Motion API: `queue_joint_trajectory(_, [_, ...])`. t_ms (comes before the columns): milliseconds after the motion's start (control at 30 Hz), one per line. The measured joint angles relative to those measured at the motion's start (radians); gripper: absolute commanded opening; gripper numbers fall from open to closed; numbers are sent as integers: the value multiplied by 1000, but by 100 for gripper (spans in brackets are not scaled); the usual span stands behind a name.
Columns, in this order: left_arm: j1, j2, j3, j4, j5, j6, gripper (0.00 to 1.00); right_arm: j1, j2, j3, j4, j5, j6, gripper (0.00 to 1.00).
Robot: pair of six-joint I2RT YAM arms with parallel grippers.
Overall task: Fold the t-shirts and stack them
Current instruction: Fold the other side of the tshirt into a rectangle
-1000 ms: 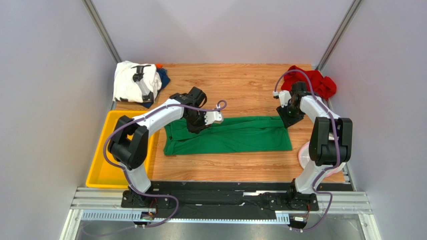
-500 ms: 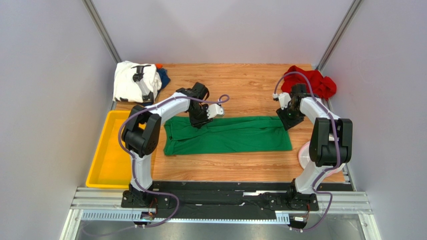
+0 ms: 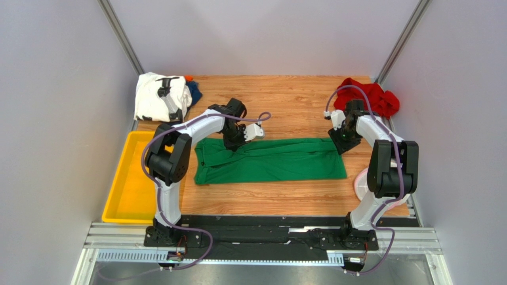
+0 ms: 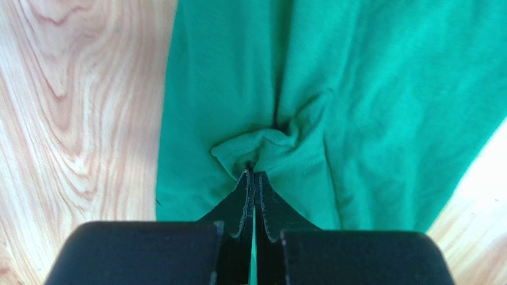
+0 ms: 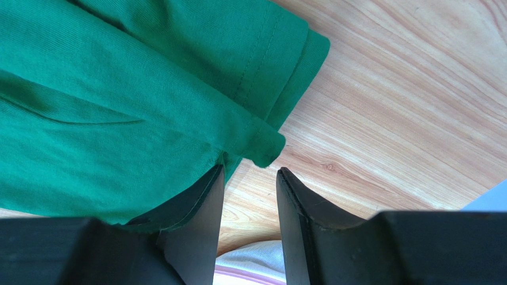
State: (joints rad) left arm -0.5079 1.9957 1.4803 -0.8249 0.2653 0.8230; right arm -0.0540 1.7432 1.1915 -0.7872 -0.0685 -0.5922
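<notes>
The green t-shirt (image 3: 279,160) lies spread lengthwise across the middle of the wooden table. My left gripper (image 3: 235,142) is at its upper left part; in the left wrist view it (image 4: 254,172) is shut on a small pinched bunch of the green cloth (image 4: 369,89). My right gripper (image 3: 342,142) sits at the shirt's upper right corner. In the right wrist view it (image 5: 250,169) stands open, with the green hem corner (image 5: 89,89) just past its fingertips and bare wood between the fingers. The white t-shirt (image 3: 156,95), dark blue one (image 3: 194,92) and red one (image 3: 372,98) lie at the back corners.
A yellow tray (image 3: 122,196) runs along the table's left edge. The white-and-pink mesh basket (image 3: 362,184) sits at the right edge near the right arm, and its rim (image 5: 250,255) shows below the right fingers. Grey walls close in both sides.
My left gripper has moved back a little onto the shirt's upper left part and closed on a pinch of green cloth. The right arm has barely shifted.
</notes>
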Motion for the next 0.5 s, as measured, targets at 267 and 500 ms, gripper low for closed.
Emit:
queue_joint_trajectory(267, [-10,-142,-104,-2,-3,-11,0,0,0,0,0,0,0,41])
queue_joint_trajectory(500, [-43,-219,-175,0,-13,-16,0,0,0,0,-1,0,0,41])
